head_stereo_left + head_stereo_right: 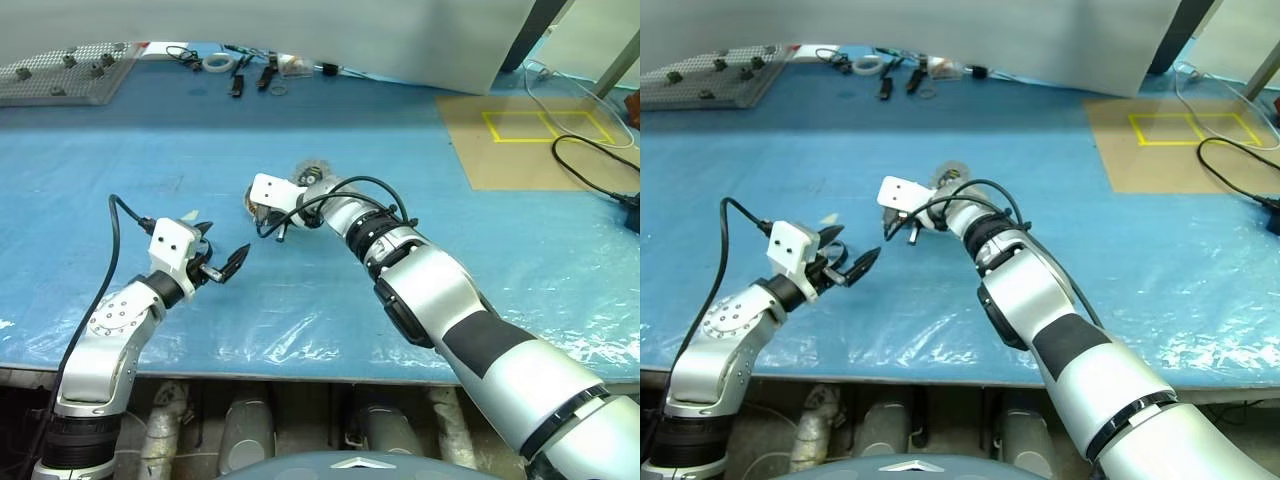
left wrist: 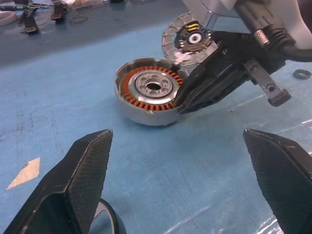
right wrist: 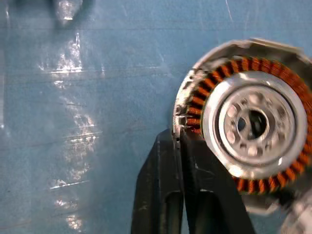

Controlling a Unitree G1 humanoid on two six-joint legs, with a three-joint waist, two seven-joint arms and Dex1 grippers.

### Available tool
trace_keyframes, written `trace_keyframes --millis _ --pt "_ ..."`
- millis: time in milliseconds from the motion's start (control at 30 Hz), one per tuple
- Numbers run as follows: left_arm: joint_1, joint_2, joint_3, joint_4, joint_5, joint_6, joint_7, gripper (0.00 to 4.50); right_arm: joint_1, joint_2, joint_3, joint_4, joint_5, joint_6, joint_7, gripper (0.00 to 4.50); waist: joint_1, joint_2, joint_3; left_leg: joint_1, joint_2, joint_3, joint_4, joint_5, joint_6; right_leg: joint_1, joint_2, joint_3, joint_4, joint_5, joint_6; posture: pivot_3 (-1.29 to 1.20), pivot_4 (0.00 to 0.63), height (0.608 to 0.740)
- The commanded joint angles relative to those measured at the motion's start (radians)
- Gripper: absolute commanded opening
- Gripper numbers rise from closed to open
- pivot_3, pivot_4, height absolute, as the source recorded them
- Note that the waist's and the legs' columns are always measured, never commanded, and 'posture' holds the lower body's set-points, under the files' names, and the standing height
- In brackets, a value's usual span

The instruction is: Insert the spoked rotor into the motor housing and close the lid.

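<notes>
Seen on the blue plastic-covered worktop, near its middle: squat round metal motor housing packed with copper-brown windings, lying flat, open face up. Seated in its centre, a silvery wheel-like piece with small holes around a dark bore, probably the small silvery spoked rotor; spokes hard to make out. Just behind the housing, touching or nearly so, the flat pale silver-white lid, segmented ring face up, its near edge cut off by the right arm.

Right tool closed, black fingers pressed together, tips at the housing's rim; whether pinching the thin rim wall or merely touching it, not clear. From the head views, housing mostly hidden behind the right tool's white camera block; a large part of the lid visible beyond the wrist.

Left tool wide open, holding nothing, hovering above the worktop, well apart from the housing, pointing toward it. Under the left tool, a dark ring, partly cut off. Small metal ring lying beside the right arm.
</notes>
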Motion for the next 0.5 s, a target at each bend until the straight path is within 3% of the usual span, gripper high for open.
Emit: trace_keyframes --millis 33,233,500 --pt "-0.019 0.003 0.007 0.000 0.010 -0.025 0.006 4.50 -0.012 0.000 0.014 -0.008 -0.014 -0.005 0.025 0.04 0.001 0.000 0.000 0.000 0.000 0.000 0.000 0.000 0.000 0.000 0.000 0.000 0.000 0.000 0.000 0.00 0.150 0.740" --pt "-0.036 0.006 0.009 0.025 0.011 -0.036 0.001 4.50 -0.043 -0.002 0.026 -0.013 -0.018 -0.024 0.105 0.04 0.000 0.000 0.000 0.000 0.000 0.000 0.000 0.000 0.000 0.000 0.000 0.000 0.000 0.000 0.000 0.00 0.150 0.740" --pt "-0.068 0.004 0.000 0.070 0.019 -0.057 -0.010 4.50 -0.056 -0.025 0.095 -0.029 -0.043 -0.151 0.393 0.04 -0.001 0.000 0.000 -0.001 0.000 0.000 0.000 -0.001 0.004 0.000 0.000 0.000 0.000 0.000 0.000 0.00 0.150 0.740"
